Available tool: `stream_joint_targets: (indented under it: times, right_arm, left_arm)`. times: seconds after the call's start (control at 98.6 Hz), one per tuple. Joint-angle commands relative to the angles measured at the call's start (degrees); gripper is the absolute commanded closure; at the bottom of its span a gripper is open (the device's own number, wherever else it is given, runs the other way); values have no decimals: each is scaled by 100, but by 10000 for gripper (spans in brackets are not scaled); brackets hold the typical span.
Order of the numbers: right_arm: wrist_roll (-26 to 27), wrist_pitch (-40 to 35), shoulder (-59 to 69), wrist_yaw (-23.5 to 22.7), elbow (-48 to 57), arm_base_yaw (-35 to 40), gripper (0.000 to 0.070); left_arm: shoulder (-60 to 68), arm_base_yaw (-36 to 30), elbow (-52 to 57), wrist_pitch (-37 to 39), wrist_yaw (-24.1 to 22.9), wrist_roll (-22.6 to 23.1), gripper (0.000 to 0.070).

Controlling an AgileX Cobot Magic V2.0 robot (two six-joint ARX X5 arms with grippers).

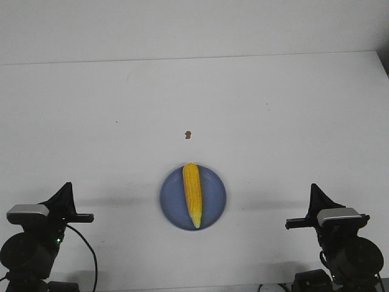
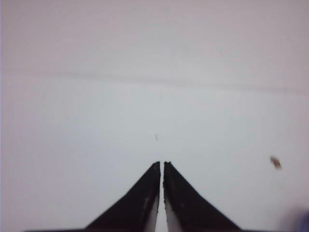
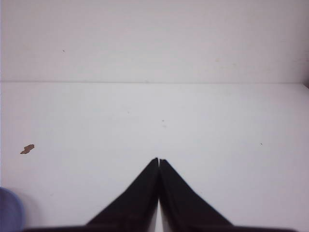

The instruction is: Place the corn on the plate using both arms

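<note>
The yellow corn (image 1: 192,194) lies lengthwise on the round periwinkle-blue plate (image 1: 172,201) near the table's front middle, its pointed end toward me. My left gripper (image 1: 68,186) is at the front left, well apart from the plate; in the left wrist view it (image 2: 161,163) is shut and empty, with only a hairline slit between the tips. My right gripper (image 1: 313,187) is at the front right, also apart from the plate; in the right wrist view it (image 3: 159,160) is shut and empty. A sliver of the plate (image 3: 8,209) shows there.
A small brown speck (image 1: 188,134) lies on the white table beyond the plate; it shows in the left wrist view (image 2: 275,162) and the right wrist view (image 3: 27,149). The table's far edge meets a white wall.
</note>
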Motion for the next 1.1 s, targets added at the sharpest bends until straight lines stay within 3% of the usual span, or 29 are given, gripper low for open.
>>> stream_joint_targets:
  times: [0.0,0.142,0.355,0.537,0.811,1.095]
  right_arm:
    - [-17,70,17,2,33,4,699]
    - [-17,70,17,2,33,4,699]
    - [-20,70,17,2,33,4,699]
    - [-17,68,7,2,33,4,699]
    - [-17,70,7,2,33,4,699]
    - [-20,70,7,2,33,4,699]
  left_arm:
    - [-238,39,-328,343,-17,96,688]
    - [-866,173,-1213,992,-4,0,688]
    - [-1633,229,-1980,1019,4,-127,688]
    - [-1617,227,-2234,1115,15,-122,688]
    - [-1617,227,-2704,1847,33,-114,688]
    - [-1615,227,-2712,1915,52,-109,688]
